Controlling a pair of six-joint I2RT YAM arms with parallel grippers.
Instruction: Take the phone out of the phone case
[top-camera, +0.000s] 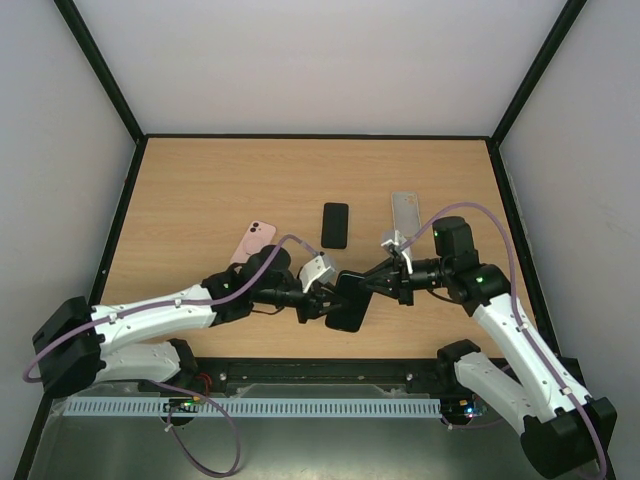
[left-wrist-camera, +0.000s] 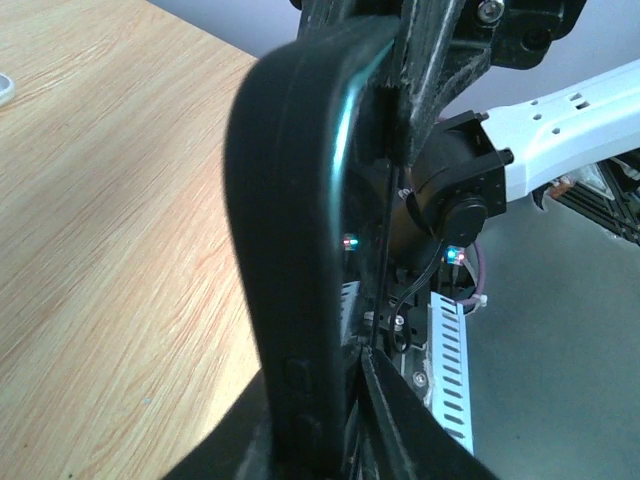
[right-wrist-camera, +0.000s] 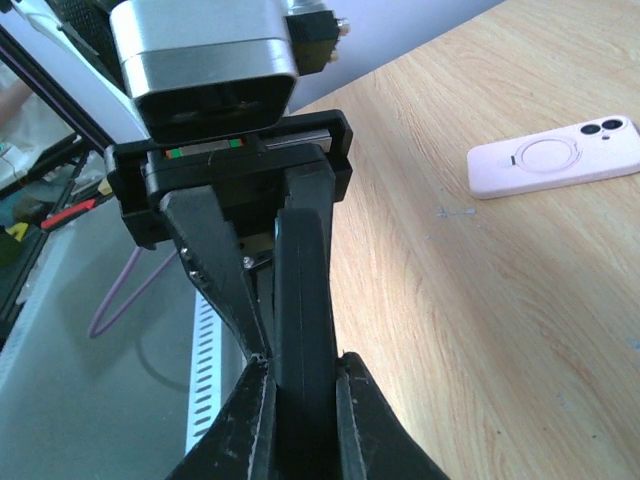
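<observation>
A black phone in its black case (top-camera: 347, 301) is held edge-up above the near table edge, between both grippers. My left gripper (top-camera: 322, 302) is part open around its left end. My right gripper (top-camera: 372, 285) is shut on its right end. In the left wrist view the case's rounded edge with side buttons (left-wrist-camera: 295, 250) fills the centre, between my left gripper's part-open fingers. In the right wrist view the case (right-wrist-camera: 305, 290) stands edge-on in my right gripper (right-wrist-camera: 303, 370), with the left gripper's body (right-wrist-camera: 205, 60) beyond it. I cannot tell whether phone and case have separated.
On the wooden table (top-camera: 200, 200) lie a pink phone case (top-camera: 254, 241), also seen in the right wrist view (right-wrist-camera: 555, 155), a second black phone (top-camera: 335, 225) and a silver case (top-camera: 405, 212). A white slotted rail (top-camera: 250, 407) runs along the near edge.
</observation>
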